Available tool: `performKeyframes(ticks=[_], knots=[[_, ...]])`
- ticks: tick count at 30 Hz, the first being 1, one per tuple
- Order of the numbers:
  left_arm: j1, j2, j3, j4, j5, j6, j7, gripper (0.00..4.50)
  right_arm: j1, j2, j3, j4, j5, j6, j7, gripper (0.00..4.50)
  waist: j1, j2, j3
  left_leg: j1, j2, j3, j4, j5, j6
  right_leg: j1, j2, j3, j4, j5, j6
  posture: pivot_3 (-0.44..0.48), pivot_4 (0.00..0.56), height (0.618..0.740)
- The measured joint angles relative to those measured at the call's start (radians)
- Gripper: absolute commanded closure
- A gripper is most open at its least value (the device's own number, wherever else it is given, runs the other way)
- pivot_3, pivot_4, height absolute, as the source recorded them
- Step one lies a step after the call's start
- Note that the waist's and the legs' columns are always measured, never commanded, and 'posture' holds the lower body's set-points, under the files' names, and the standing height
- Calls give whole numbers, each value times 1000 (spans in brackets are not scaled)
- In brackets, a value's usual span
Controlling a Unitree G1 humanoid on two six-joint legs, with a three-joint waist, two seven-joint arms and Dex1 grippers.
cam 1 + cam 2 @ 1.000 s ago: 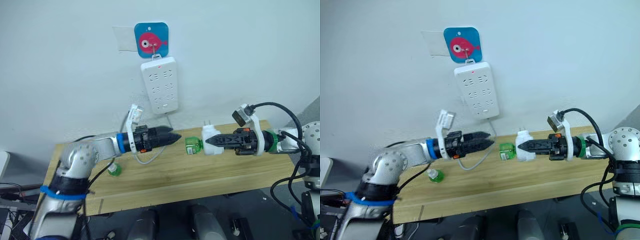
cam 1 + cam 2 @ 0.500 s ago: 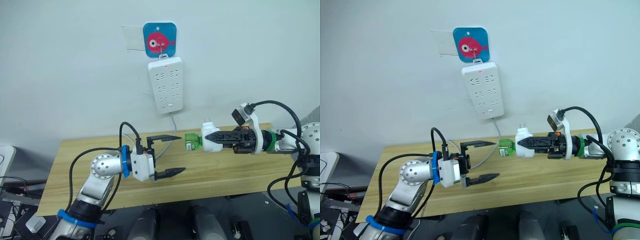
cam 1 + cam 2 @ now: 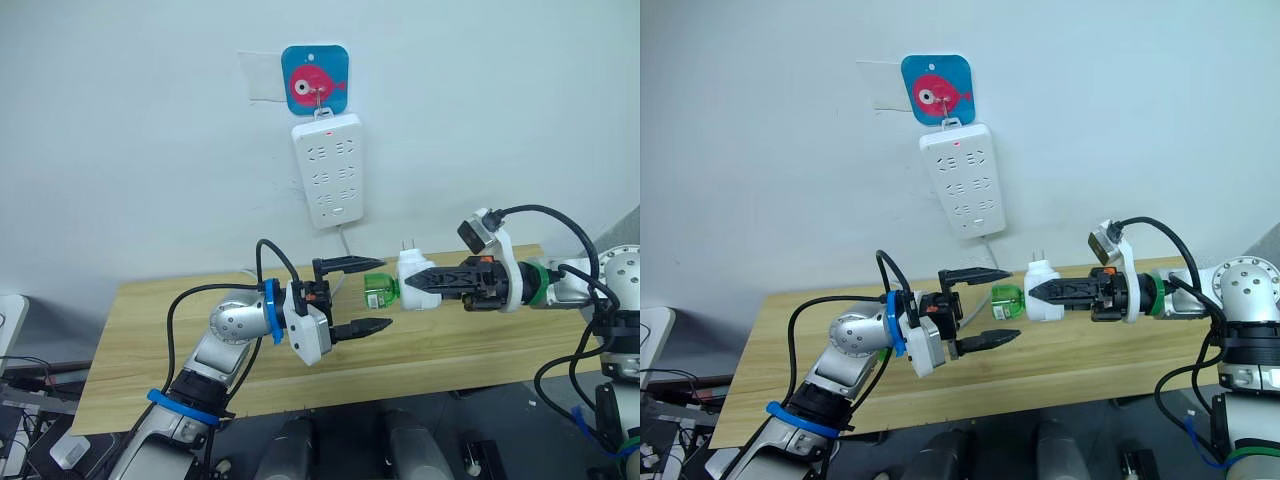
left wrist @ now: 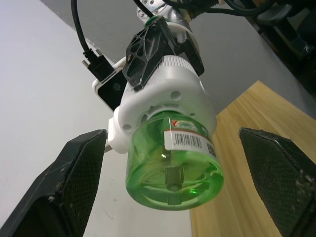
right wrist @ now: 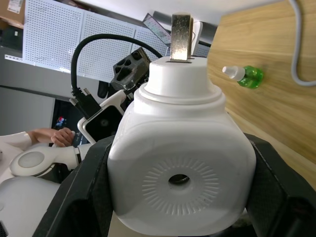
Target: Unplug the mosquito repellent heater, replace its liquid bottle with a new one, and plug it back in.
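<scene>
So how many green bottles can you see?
2. One green bottle is screwed into the white heater that the right tool holds. A second bottle lies on the wooden table. More may be hidden.

A plain pale wall (image 3: 120, 130) backs a light wooden table (image 3: 150, 330). At twelve o'clock a blue square hook plate with a pink fish (image 3: 315, 75) holds a white power strip (image 3: 327, 170), its cord (image 3: 345, 245) trailing onto the tabletop.

left gripper (image 3: 355, 297) moved toward green bottle (image 3: 380, 288), fingers spread
</scene>
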Motion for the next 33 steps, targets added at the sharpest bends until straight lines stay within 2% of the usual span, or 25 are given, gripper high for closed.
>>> performKeyframes(ticks=[5, 6, 10, 12, 14, 15, 17, 18, 22, 27, 29, 33], knots=[[-6, 12, -4, 16, -8, -6, 1, 2084, 13, 4, 0, -5, 36, 0, -22, 1526, 0, 0, 0, 0, 0, 0, 0, 0, 0, 0, 0, 0, 0, 0, 0, -73, 182, 740], [-6, 14, -7, 16, -11, -7, 0, 2235, 16, 4, 0, -5, 42, -1, -26, 1526, 0, 0, 0, 0, 0, 0, 0, 0, 0, 0, 0, 0, 0, 0, 0, -73, 182, 740], [-5, 18, -15, 14, -40, 7, -5, 2235, 18, 3, 0, -6, 64, -3, -42, 1526, -1, 0, 0, 0, 0, 0, 0, 0, 0, 0, 0, 0, 0, 0, 0, -73, 182, 740], [11, 24, -41, -36, -158, 170, -45, 2235, 18, -3, 0, -6, 65, -7, -44, 1526, -2, 0, 0, 0, 0, 0, 0, 0, 0, 0, 0, 0, 0, 0, 0, -73, 188, 740], [40, 46, -70, -134, -341, 467, -74, 2235, 19, -16, 0, -14, 59, -9, -39, 1526, -7, 0, 0, -1, 0, -1, 0, 0, 0, 0, 0, 0, 1, 0, 0, -73, 188, 740], [43, 73, -77, -200, -467, 673, -80, 2235, 19, -23, 1, -33, 47, -10, -26, 1526, -11, 0, 0, -1, 0, -3, 0, 0, 0, 0, 0, -1, 1, 0, 0, -65, 197, 740], [39, 115, -73, -274, -607, 895, -81, 2235, 23, -35, 6, -65, 34, -7, 2, 1526, -15, 0, 1, 0, 0, -4, 0, 0, 0, 0, 2, -3, 1, 0, 0, -65, 197, 740], [26, 141, -67, -304, -730, 1070, -77, 2235, 28, -52, 20, -93, 20, -8, 32, 1526, -16, 0, 1, 0, 0, -4, 0, 0, 0, 0, 3, -3, 2, -1, 1, -65, 197, 740], [-33, 187, -19, -303, -1102, 1579, -10, 2235, 35, -90, 57, -202, -48, -14, 124, 1526, -27, 0, 1, 0, 0, -3, 0, 0, 1, 0, 4, -3, 1, -3, 5, -69, 208, 740], [-83, 177, 45, -161, -1447, 1966, 129, 2235, 40, -87, 72, -263, -74, -28, 174, 1526, -27, -1, 2, 0, 0, -4, 0, 0, 1, 0, 4, -3, 1, -3, 4, -79, 219, 740], [-86, 155, 68, -118, -1516, 2042, 189, 2235, 46, -86, 74, -264, -75, -31, 176, 1526, -26, -1, 2, 0, 0, -4, 0, 0, 1, 0, 3, -3, 1, -1, 1, -81, 220, 740], [-81, 139, 107, -85, -1572, 2107, 265, 2235, 55, -83, 70, -236, -70, -28, 160, 1526, -24, -2, 2, 0, -1, -3, 0, 0, 1, 0, 1, -1, 1, -1, 0, -81, 223, 740]])
